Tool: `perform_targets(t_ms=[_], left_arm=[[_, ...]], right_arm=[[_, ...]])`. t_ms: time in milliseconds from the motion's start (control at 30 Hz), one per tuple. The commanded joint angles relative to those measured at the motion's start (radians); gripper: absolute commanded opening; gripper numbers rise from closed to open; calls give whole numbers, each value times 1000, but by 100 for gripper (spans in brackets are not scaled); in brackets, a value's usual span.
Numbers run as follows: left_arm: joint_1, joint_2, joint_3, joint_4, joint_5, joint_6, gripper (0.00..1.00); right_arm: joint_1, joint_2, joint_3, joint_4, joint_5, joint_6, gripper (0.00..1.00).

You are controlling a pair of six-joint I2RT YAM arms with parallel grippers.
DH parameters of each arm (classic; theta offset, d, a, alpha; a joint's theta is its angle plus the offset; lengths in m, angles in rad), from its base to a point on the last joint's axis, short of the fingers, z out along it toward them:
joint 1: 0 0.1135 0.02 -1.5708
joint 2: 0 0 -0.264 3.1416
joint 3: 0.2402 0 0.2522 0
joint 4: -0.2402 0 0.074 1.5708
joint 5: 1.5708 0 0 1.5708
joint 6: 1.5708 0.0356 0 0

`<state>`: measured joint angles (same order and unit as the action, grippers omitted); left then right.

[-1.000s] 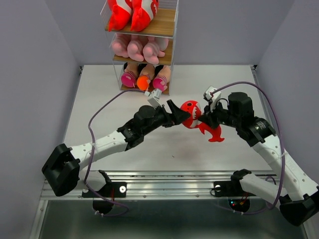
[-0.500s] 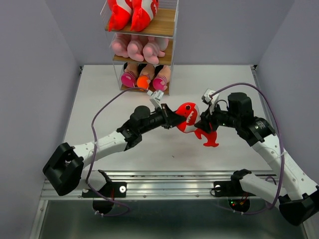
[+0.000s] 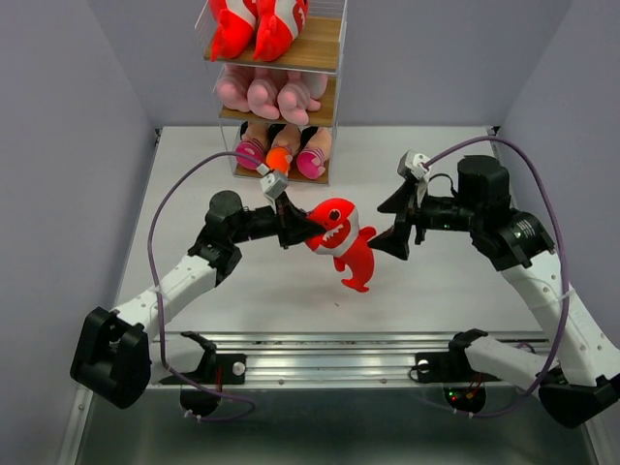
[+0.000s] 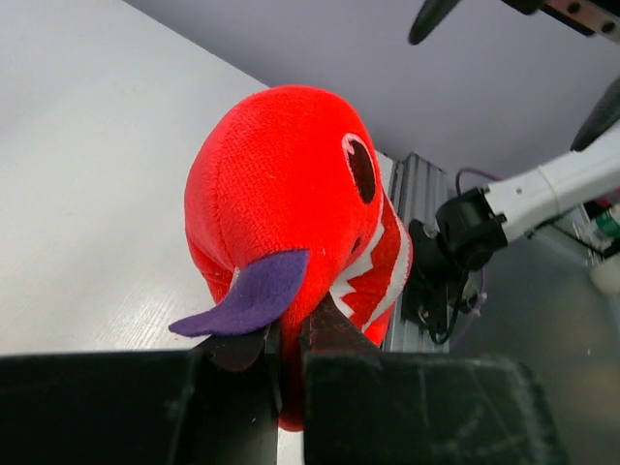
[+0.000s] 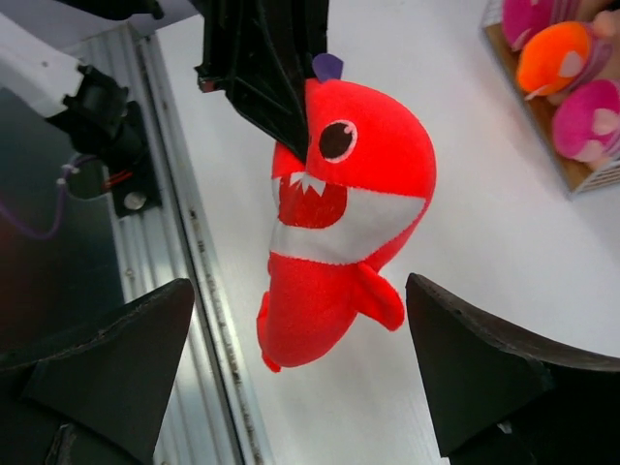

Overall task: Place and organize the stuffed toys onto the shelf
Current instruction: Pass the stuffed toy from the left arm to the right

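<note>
A red shark [image 3: 339,237] with a white belly and teeth hangs above the table, and my left gripper [image 3: 298,227] is shut on its head. In the left wrist view the fingers pinch the red plush [image 4: 291,194] just under a purple fin. My right gripper [image 3: 386,223] stands open to the shark's right, apart from it. Its wrist view shows the shark [image 5: 339,194] dangling ahead of its wide-spread fingers. The shelf [image 3: 320,44] stands at the back. Two red sharks [image 3: 254,24] sit on its top tier, pink animals [image 3: 266,95] on the middle, dolls [image 3: 281,155] on the bottom.
A metal rail [image 3: 320,344] runs along the table's near edge, with both arm bases on it. Purple cables loop above each arm. Grey walls close in the left, right and back. The dolls' pink and orange ends [image 5: 562,58] show at the right wrist view's top right.
My right gripper has let go of the shark, opened wide and risen. The left gripper has shut on the shark's head and carried it left.
</note>
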<state>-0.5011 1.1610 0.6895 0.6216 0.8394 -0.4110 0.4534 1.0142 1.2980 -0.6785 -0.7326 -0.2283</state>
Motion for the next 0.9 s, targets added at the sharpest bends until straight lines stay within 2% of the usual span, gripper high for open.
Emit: perform_targets(t_ms=[0, 233, 533, 667, 867], left_arm=[[7, -26, 71, 40, 245, 159, 0], [15, -11, 142, 55, 383, 201, 0], [15, -15, 159, 108, 380, 187, 0], [19, 0, 160, 202, 372, 104, 0], [21, 35, 153, 468, 365, -70, 0]], right_arm=[[8, 41, 17, -9, -194, 96, 94], [-1, 78, -5, 33, -251, 161, 91], [-1, 55, -112, 148, -387, 227, 84], [-1, 57, -123, 151, -403, 227, 78], [-1, 63, -129, 154, -401, 224, 73]])
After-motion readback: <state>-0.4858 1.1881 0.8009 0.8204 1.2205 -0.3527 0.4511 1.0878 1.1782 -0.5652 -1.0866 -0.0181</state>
